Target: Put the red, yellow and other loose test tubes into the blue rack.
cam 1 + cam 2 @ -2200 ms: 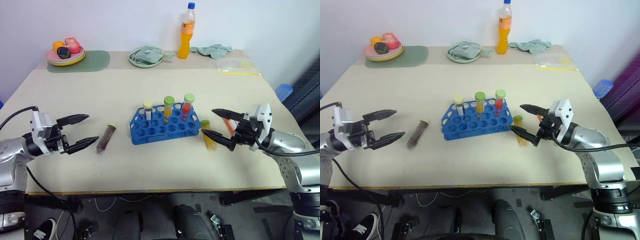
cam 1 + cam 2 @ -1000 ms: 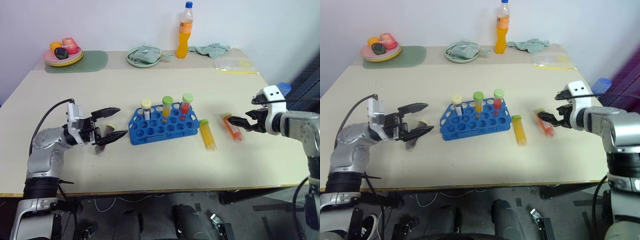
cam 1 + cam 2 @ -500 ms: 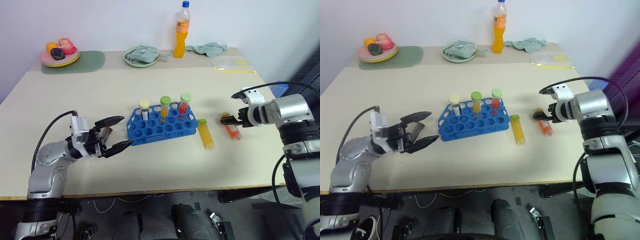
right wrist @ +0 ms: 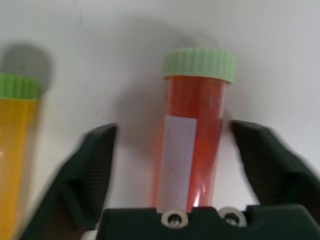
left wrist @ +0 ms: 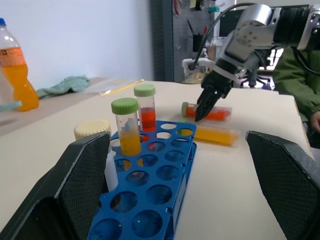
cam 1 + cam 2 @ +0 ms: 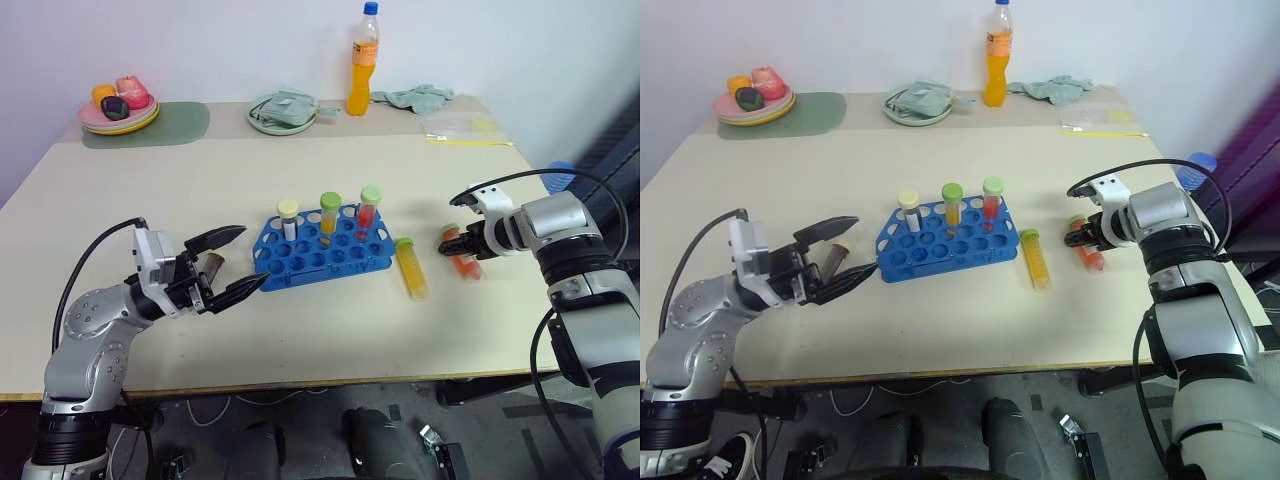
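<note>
The blue rack stands mid-table with three capped tubes upright in its back row. Right of it a yellow tube lies flat. Further right lies the red-orange tube; my right gripper points down over it, its fingers straddling it with gaps on both sides. My left gripper is wide open, level, pointing at the rack's left end. The dark maroon tube lies on the table, seen through the gap between its fingers.
Along the far edge stand a fruit plate on a green mat, a bowl with a cloth, an orange bottle, a rag and a plastic bag. A person's green sleeve shows beyond the table.
My right gripper has come down over the red-orange tube and its fingers have narrowed around it. My left gripper has moved in toward the rack, still open.
</note>
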